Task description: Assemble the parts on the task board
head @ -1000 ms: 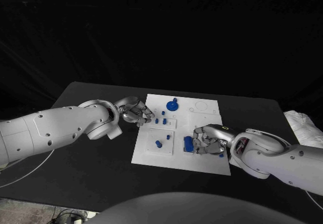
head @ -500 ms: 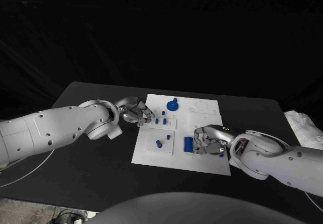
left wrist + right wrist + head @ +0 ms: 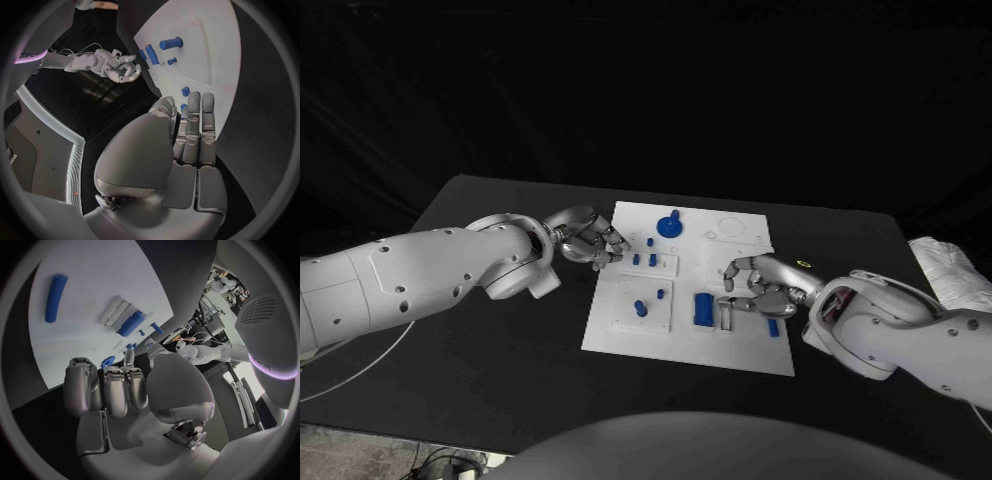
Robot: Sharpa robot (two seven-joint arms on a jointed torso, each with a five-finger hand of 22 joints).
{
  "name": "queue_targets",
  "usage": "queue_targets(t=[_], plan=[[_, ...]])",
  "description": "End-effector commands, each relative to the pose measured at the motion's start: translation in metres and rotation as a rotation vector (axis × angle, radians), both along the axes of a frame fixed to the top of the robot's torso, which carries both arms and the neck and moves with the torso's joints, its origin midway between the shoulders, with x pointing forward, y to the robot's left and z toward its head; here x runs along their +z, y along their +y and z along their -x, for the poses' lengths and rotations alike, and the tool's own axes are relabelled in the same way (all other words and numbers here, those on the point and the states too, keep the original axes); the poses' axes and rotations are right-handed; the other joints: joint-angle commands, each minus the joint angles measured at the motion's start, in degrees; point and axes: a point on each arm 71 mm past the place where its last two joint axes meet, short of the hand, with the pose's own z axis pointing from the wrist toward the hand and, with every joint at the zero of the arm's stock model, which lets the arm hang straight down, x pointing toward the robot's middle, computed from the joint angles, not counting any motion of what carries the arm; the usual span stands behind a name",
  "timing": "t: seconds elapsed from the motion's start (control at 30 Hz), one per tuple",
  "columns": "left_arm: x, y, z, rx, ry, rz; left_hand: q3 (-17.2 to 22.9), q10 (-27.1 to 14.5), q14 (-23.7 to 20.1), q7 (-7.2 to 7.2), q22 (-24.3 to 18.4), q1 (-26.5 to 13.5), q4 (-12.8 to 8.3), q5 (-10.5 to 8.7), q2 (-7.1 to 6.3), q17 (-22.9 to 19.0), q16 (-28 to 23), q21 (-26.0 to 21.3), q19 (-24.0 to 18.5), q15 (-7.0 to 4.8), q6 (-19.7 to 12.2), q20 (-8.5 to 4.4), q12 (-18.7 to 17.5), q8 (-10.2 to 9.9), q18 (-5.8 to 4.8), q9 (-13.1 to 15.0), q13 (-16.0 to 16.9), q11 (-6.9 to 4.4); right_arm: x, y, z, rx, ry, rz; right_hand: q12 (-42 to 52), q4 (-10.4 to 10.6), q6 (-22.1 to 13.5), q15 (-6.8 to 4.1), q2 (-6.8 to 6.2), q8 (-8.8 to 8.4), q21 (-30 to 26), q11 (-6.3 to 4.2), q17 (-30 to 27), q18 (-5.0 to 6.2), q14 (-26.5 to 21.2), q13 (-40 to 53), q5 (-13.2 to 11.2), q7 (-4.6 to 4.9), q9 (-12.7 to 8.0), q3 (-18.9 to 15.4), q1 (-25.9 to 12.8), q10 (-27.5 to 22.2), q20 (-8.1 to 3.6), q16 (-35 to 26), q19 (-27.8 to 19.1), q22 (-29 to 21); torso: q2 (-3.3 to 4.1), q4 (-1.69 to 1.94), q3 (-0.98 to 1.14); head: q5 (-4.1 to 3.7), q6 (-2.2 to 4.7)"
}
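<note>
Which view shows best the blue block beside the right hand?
The head view: the blue block lies whole on the board, left of the right hand. The right wrist view shows it small and foreshortened; the left wrist view small and far.

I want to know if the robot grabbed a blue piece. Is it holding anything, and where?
Nothing seems held. The right hand hovers over the task board with fingers mostly curled; the left hand sits at the board's edge, fingers curled on nothing.
</note>
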Motion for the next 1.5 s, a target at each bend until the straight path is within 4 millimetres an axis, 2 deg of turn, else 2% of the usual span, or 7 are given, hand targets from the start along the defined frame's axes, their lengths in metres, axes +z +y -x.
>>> queue_targets(t=[0.03,0.2,0.27,0.47,0.63,0.97,1.5], plan=[[0.002,-0.002,0.000,-0.003,-0.019,0.022,0.5,0.0,-0.1,0.41,1.6,0.5,0.0,0.23,-0.18,-0.1,0.2,0.3,-0.2,0.19,0.0,0.11,0.2,0.1,0.73,0.0,-0.1,0.20,0.014,-0.006,-0.005,-0.034,0.021,-0.037,0.2,1.6,3.0,0.17,0.77,-3.77,1.2,0.38,15.1,-0.24,6.0,15.1,2.1,-0.17,-4.7,-0.1,-0.6,6.0,-0.03,0.2,0.9,11.5,-0.06,0.03,-0.04,-0.36,-0.01],[0.002,-0.004,0.000,-0.005,-0.020,0.026,0.5,0.0,-0.1,0.39,1.6,0.6,0.0,0.24,-0.20,-0.1,0.2,0.3,-0.2,0.18,0.0,0.11,0.2,0.2,0.73,0.0,-0.1,0.19,0.033,-0.024,-0.014,-0.112,0.116,0.080,0.2,2.5,8.8,-0.39,1.42,-9.37,3.3,-0.06,15.1,-0.77,6.0,15.1,14.7,-0.51,-11.3,1.4,-1.2,6.0,-0.22,0.2,2.2,12.1,-0.05,0.04,-0.11,-0.81,-0.01],[0.002,-0.004,0.000,-0.006,-0.020,0.027,0.5,0.0,0.0,0.38,1.6,0.6,0.0,0.25,-0.22,-0.1,0.2,0.4,-0.2,0.18,0.0,0.11,0.1,0.2,0.73,0.0,-0.1,0.18,0.036,-0.031,-0.018,-0.148,0.177,0.159,0.2,2.5,11.4,-0.74,1.37,-9.60,3.6,-0.46,15.1,-0.83,6.0,15.1,16.0,-1.14,-12.1,1.5,-2.3,6.0,-0.45,0.2,2.5,12.2,-0.07,0.05,-0.14,-0.99,-0.01],[0.002,-0.007,0.000,-0.010,-0.020,0.029,0.5,0.0,0.0,0.38,1.6,0.6,0.0,0.26,-0.23,-0.1,0.2,0.4,-0.2,0.17,0.0,0.11,0.1,0.2,0.73,0.0,-0.1,0.17,0.033,-0.045,-0.023,-0.216,0.338,0.385,0.2,2.5,20.3,-2.68,2.56,-9.06,3.6,-2.64,15.1,-0.81,6.0,15.1,7.6,-3.59,-11.7,0.0,-8.7,6.0,-2.15,0.2,2.7,12.1,-0.03,0.12,-0.07,-1.51,-0.01],[0.002,-0.007,-0.001,-0.011,-0.016,0.026,0.6,0.1,0.0,0.43,1.6,0.6,0.0,0.29,-0.21,-0.1,0.3,0.4,-0.2,0.15,0.2,0.10,0.2,0.2,0.74,0.1,-0.1,0.14,0.028,-0.051,-0.027,-0.239,0.419,0.505,0.2,2.1,23.7,-3.50,2.82,-14.38,3.3,-2.98,15.1,-0.82,6.0,15.1,3.4,-3.84,-14.5,-0.5,-10.4,6.0,-3.13,0.2,2.7,12.1,-0.03,0.08,-0.08,-2.83,-0.01],[0.002,-0.009,-0.001,-0.013,-0.014,0.025,0.6,0.2,0.0,0.49,1.6,0.6,0.1,0.30,-0.21,-0.1,0.3,0.4,-0.2,0.14,0.3,0.09,0.2,0.3,0.75,0.1,-0.1,0.12,0.022,-0.046,-0.038,-0.208,0.496,0.638,0.2,-0.5,24.9,-2.80,0.46,-23.56,2.4,-2.37,15.1,-0.69,6.0,15.1,4.6,-2.79,-20.5,-0.8,-9.4,6.0,-2.73,0.2,2.6,11.8,0.03,0.00,0.01,-3.45,-0.01],[0.001,-0.010,-0.001,-0.016,-0.011,0.024,0.7,0.3,0.0,0.52,1.6,0.6,0.1,0.32,-0.19,-0.2,0.3,0.5,-0.2,0.13,0.3,0.09,0.2,0.3,0.76,0.1,-0.1,0.12,0.012,-0.037,-0.048,-0.213,0.569,0.642,0.2,-2.4,25.0,-2.07,0.03,-27.64,1.4,-1.59,15.1,-0.45,6.0,15.1,7.0,-1.92,-22.9,-0.5,-8.8,6.0,-1.97,0.2,2.2,11.5,0.02,0.05,0.01,-3.44,-0.01]])
